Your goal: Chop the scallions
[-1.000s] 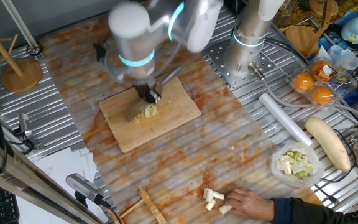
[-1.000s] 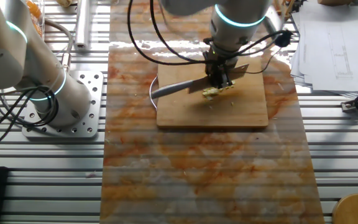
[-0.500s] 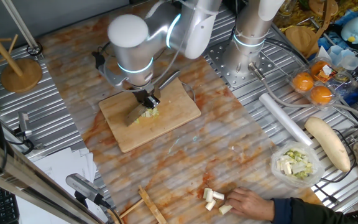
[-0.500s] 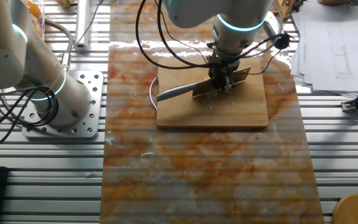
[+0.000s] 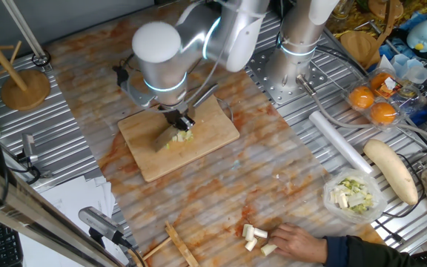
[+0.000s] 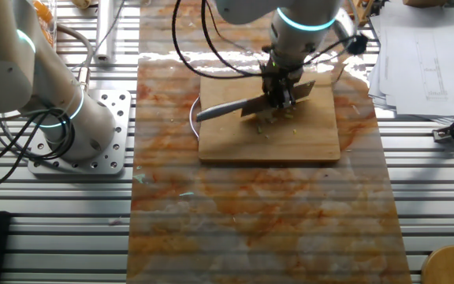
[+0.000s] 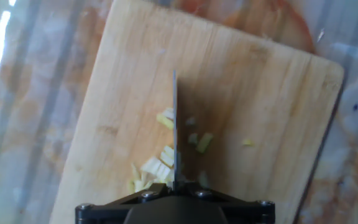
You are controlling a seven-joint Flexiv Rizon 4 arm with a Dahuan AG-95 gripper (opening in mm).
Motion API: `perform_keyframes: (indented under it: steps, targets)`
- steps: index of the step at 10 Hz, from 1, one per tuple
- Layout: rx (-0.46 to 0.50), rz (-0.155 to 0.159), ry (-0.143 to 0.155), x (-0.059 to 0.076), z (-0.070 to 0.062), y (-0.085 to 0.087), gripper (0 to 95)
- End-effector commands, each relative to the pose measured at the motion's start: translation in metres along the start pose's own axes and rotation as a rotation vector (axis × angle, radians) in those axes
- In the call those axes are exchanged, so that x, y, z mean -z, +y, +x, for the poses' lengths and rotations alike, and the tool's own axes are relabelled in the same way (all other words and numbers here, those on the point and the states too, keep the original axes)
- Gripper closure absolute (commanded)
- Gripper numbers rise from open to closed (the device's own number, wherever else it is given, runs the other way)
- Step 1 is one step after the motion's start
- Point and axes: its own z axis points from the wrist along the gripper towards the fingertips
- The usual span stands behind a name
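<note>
The scallions (image 5: 181,136) are a small heap of pale green-white chopped pieces on the wooden cutting board (image 5: 154,165). My gripper (image 5: 179,119) is shut on a knife (image 5: 161,139) and stands right over the heap, with the blade down among the pieces. In the other fixed view the gripper (image 6: 282,93) holds the knife (image 6: 223,110) across the board (image 6: 310,138), with slivers (image 6: 268,119) under it. In the hand view the blade (image 7: 174,124) runs edge-on away from the gripper (image 7: 174,185), with scallion pieces (image 7: 155,168) on both sides on the board (image 7: 260,93).
A person's hand (image 5: 302,241) rests at the front edge by cream stalk stubs (image 5: 254,236). A bowl of chopped pieces (image 5: 354,194), a long cream root vegetable (image 5: 391,169), a white roll (image 5: 339,141) and oranges (image 5: 373,104) lie to the right. A second arm's base (image 6: 69,126) stands beside the mat.
The arm has steadied from a blur, and the knife has shifted slightly along the board over the scallion heap. The person's hand has not moved.
</note>
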Motion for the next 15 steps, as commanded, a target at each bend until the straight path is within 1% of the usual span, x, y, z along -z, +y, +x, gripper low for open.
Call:
perform_keyframes:
  steps: [1,2,3,4,5,6,7,8,9,10,11,12,15]
  targets:
    - [-0.008,-0.005,-0.022,0.001,0.003,0.003,95.0]
    - [-0.007,-0.005,-0.020,-0.001,0.003,0.004,95.0]
    - [-0.005,0.004,-0.020,-0.005,0.003,0.004,95.0]
    - [-0.003,0.001,-0.024,-0.011,0.002,0.002,95.0]
    - [-0.001,-0.004,-0.032,-0.020,0.001,0.002,95.0]
    - [-0.002,0.011,-0.038,-0.032,-0.001,0.004,95.0]
    - [-0.007,0.018,-0.048,-0.043,-0.004,0.004,95.0]
    - [-0.010,0.013,-0.054,-0.045,-0.006,0.004,95.0]
    - [0.004,0.038,-0.048,-0.038,-0.007,0.004,95.0]
    - [-0.001,0.030,-0.034,-0.021,-0.007,0.008,95.0]
    - [0.002,0.042,-0.021,-0.007,-0.003,0.013,95.0]
    - [0.009,0.044,-0.020,0.000,0.001,0.015,95.0]
    - [0.004,0.033,-0.034,-0.001,0.004,0.016,95.0]
